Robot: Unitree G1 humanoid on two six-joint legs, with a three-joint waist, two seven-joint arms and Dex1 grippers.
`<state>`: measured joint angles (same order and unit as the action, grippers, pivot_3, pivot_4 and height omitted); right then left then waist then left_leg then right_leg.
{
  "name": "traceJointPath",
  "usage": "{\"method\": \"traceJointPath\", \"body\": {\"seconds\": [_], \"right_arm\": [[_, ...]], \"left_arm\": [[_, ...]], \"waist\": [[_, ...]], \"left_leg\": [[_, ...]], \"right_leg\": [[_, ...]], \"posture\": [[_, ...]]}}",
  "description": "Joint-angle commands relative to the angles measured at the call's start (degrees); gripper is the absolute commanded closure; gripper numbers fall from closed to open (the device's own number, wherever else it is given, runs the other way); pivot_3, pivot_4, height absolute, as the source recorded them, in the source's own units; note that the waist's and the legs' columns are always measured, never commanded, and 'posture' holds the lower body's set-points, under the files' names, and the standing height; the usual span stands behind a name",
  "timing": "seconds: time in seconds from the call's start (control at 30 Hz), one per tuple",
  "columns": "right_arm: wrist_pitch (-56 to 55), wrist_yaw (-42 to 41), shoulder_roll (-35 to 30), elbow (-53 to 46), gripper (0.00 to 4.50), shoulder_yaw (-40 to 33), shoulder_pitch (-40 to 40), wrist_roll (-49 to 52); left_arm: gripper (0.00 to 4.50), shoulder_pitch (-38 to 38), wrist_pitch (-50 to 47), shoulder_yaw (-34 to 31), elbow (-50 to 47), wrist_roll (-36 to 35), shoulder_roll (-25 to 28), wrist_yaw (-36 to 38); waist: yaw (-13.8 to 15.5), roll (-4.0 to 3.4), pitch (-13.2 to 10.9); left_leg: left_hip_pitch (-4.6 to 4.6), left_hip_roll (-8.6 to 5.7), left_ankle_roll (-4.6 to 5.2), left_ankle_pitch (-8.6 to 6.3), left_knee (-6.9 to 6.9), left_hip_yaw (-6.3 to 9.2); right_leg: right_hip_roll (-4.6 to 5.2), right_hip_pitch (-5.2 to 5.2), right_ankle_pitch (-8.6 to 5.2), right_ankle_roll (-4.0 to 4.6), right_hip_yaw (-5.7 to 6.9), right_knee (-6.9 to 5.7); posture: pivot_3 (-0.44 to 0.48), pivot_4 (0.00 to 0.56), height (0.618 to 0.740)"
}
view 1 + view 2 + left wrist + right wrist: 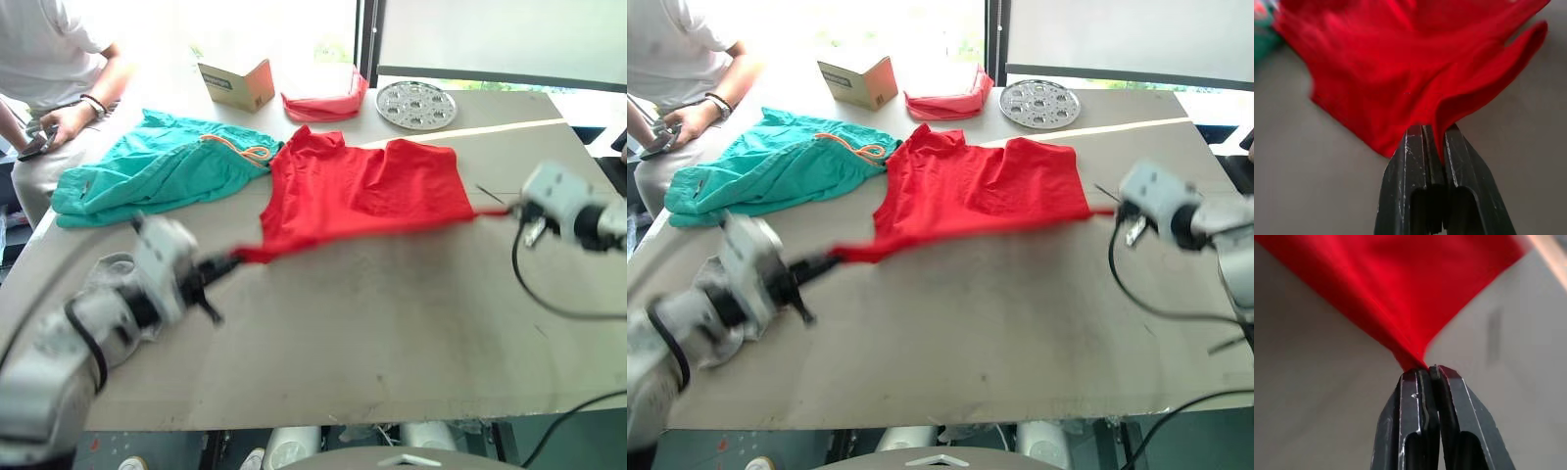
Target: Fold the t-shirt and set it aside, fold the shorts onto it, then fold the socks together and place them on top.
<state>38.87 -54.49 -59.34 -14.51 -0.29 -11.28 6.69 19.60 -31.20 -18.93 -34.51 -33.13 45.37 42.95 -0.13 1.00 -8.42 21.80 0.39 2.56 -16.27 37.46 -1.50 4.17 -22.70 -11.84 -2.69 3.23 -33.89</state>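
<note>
Far left, a seated person [49, 69] waits beside the table [392, 323], and just in from there the shorts [147, 171] lie in a rumpled heap, orange drawstring showing, their right edge touching the t-shirt [362, 186]. Our left end effector [227, 262] is low over the near-left of the table, forearm angled in from the near corner, fingers [1415, 161] pinched together on the near shoulder corner of the t-shirt. The red cloth stretches across the middle, its near side edge pulled into a taut line. Behind it sit a cardboard box [238, 85], a pinkish folded cloth [323, 103] and a round metal tray [416, 104]. On the right, our right end effector [502, 211] reaches in level, clamped on the near hem corner. We judge this as the first fold: keep both corners level and tension even, then carry the near side over toward the far side together so no crease skews.
</note>
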Motion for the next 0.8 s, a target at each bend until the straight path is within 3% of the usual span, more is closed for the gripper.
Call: {"method": "traceJointPath", "body": {"seconds": [0.03,0.2,0.3,0.47,0.53,0.67,0.8], "right_arm": [[1.16,-6.02,-6.95,-8.24,4.41,-9.41,10.08,2.45],[4.98,-10.73,-8.88,-12.56,4.41,-19.11,20.37,6.65],[5.18,-14.42,-9.74,-12.34,4.41,-24.22,25.48,7.36],[5.7,-20.11,-11.27,-10.74,4.41,-29.5,29.41,9.61],[5.86,-19.78,-11.59,-9.27,4.41,-29.65,27.61,10.43],[6.09,-18.48,-12.66,-6.83,4.41,-25.82,22.02,11.66],[5.34,-16.85,-13.63,-3.12,4.41,-13.09,9.82,10.74]], "left_arm": [[4.5,4.54,2.97,-2.28,-5.14,-0.03,0.69,4.0],[4.5,10.21,3.35,-3.33,-6.98,-1.69,1.55,9.35],[4.5,12.77,-0.4,-5.39,-8.32,-6.76,2.82,12.41],[4.5,17.02,-6.45,-14.09,-7.36,-14.91,8.51,21.47],[4.5,13.66,-8.02,-15.61,-5.34,-16.99,9.33,20.09],[4.5,2.88,-10.64,-12.46,0.07,-16.54,11.0,15.42],[4.5,-9.93,-12.41,-1.48,6.62,-10.28,13.27,11.29]], "waist": [[0.57,-0.21,0.03],[0.78,-0.12,0.26],[1.03,-0.06,0.29],[1.01,-0.08,0.3],[1.0,-0.09,0.31],[0.98,-0.18,0.31],[0.86,-0.12,0.33]], "left_leg": [[0.03,-0.01,0.05,-0.02,0.03,-0.05],[-0.13,0.0,0.22,-0.13,0.09,-0.31],[-0.11,0.01,0.27,-0.16,0.09,-0.3],[-0.07,0.02,0.36,-0.22,0.18,-0.32],[-0.09,0.02,0.39,-0.24,0.19,-0.32],[-0.08,-0.01,0.52,-0.31,0.42,-0.34],[-0.04,-0.02,0.55,-0.33,0.63,-0.4]], "right_leg": [[0.03,-0.04,0.0,0.0,-0.07,0.0],[-0.01,-0.02,-0.04,0.07,-0.32,-0.01],[-0.03,-0.02,-0.08,0.13,-0.31,-0.01],[-0.05,-0.02,-0.09,0.13,-0.29,0.0],[-0.06,-0.01,-0.15,0.21,-0.29,0.0],[-0.06,0.04,-0.16,0.23,-0.34,-0.02],[-0.1,0.04,-0.15,0.22,-0.43,-0.07]], "posture": [[0.0,0.15,0.74],[0.0,0.15,0.74],[0.0,0.15,0.74],[0.0,0.15,0.74],[0.0,0.15,0.74],[0.0,0.15,0.74],[0.0,0.15,0.74]]}}
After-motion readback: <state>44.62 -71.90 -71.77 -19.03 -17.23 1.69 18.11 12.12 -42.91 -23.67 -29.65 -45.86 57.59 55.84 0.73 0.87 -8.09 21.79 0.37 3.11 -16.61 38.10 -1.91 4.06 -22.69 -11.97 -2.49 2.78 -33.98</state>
